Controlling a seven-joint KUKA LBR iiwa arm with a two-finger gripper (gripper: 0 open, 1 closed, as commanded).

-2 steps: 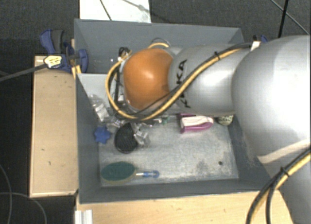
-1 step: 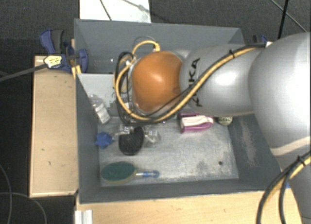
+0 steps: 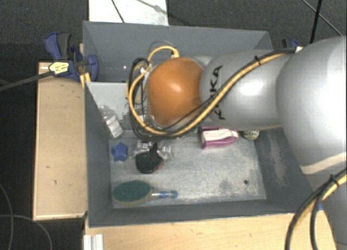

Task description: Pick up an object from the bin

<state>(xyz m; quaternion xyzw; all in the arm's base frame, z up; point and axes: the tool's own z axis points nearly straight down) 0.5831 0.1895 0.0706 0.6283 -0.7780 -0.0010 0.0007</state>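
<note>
We see the silver arm [image 3: 255, 91] reaching in from the right across the upper half of the grey bin [image 3: 227, 173], with black and yellow cables looped around its orange cover [image 3: 173, 91]. Beneath that cover the tool [image 3: 153, 150] hangs low over the left middle of the bin floor. We cannot tell whether it is spread or pressed together.

Right under the tool lies a black rounded lump [image 3: 147, 162], the nearest thing to it. We cannot tell whether the two touch.

Just right of the tool, near the arm's underside, lies a purple and white pack [image 3: 218, 136]. Along the front wall rests a brush [image 3: 132, 191] with a green oval head and a blue handle pointing right, apart from the lump.

Just left of the lump sits a small blue piece [image 3: 119, 152]. Farther up the left wall lies a clear crumpled wrapper [image 3: 112, 126].
</note>
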